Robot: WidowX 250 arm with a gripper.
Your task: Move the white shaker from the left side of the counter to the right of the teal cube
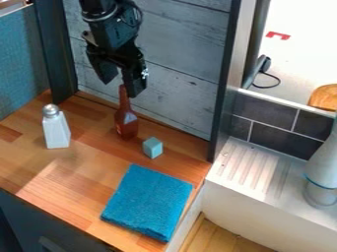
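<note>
Wooden counter (85,172), gray plank wall (184,59) behind it, white ridged ledge (243,170) off to the right. Black arm (112,22) enters at the top edge, left of center, and hangs down in front of the wall. Gripper (121,89) points down, slight tilt, tips over the back of the counter. Fingers apart, one on each side of the bottle's top as seen from here; the right-hand one in view reaches lower, alongside the neck. Can't tell if either touches it. Blue cloth (148,202) lies flat near the counter's front right corner. Pale bottle-like item (322,167) at the right edge, on the ledge. Red-brown bottle (126,125) upright at the back of the counter, below the gripper. White shaker (56,130), metallic top, upright to its left. Light blue cube (152,147) near the bottle's base, between it and the cloth.
</note>
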